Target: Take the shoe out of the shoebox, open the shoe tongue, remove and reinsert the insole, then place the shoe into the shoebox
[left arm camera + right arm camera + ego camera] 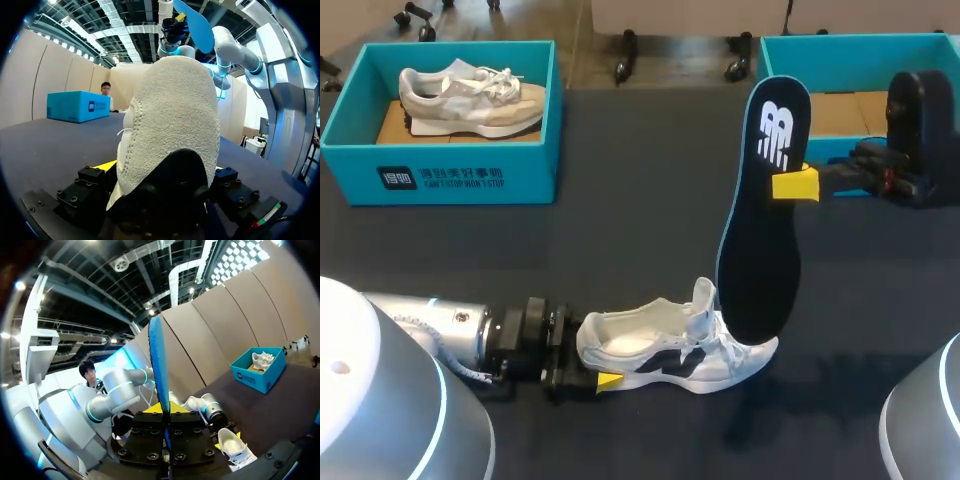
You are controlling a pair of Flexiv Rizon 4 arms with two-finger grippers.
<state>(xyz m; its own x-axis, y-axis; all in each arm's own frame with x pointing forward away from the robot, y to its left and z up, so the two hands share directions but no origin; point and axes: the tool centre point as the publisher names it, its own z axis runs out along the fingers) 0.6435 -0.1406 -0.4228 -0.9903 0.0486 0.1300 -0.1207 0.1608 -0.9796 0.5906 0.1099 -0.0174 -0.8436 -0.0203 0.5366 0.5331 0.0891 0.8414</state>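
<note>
White fabric with black side markings, the shoe (670, 350) lies on the dark table (620, 230) near its front edge, toe towards my right, tongue pulled up and its opening bare; the left gripper (595, 378) comes in low from the left and is clamped on the heel, which in the left wrist view bulks between the two fingers with a yellow tip showing on either side; the black insole (760, 220) with its blue rim is out of the shoe and held nearly upright, logo end uppermost, its lower end hanging over the laces and toe, though whether it touches them I cannot tell; the right gripper (795, 185), reaching in from the right, pinches the insole by its upper part, the thin blue edge running straight between its fingers in the right wrist view; a teal shoebox (460, 175) stands at the far left with a pale shoe (470, 95) inside; a second teal box (840, 45) sits at the far right, behind the right arm.
</note>
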